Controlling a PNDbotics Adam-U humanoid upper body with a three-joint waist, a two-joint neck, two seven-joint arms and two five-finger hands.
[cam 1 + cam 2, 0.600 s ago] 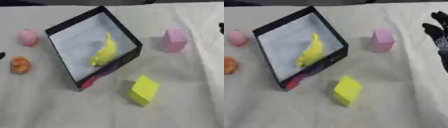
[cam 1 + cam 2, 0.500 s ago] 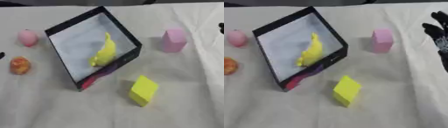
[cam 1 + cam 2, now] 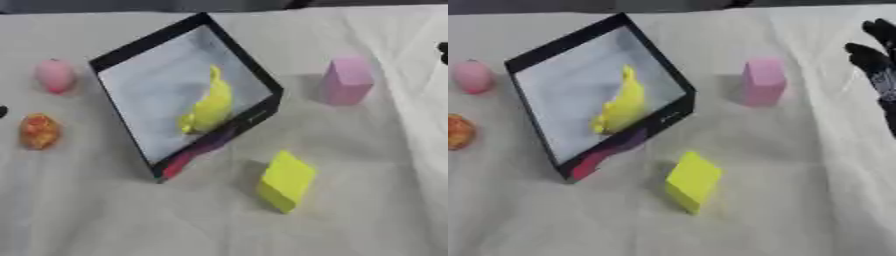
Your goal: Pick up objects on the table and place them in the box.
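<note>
Right hand: far right edge, fingers relaxed, holding nothing.
Nearest target: pink block, upright, left of the hand.
Box: further left.

A test bench: white cloth under toy blocks.

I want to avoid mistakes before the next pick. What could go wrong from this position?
1. The pink block stands upright close to the right hand; a sideways touch by the open fingers might topple it.
2. The yellow block lies tilted just in front of the box, so a reach could bump the box wall.
3. The yellow banana-shaped thing already lies by the box's front wall, so a dropped block may land on it.
</note>
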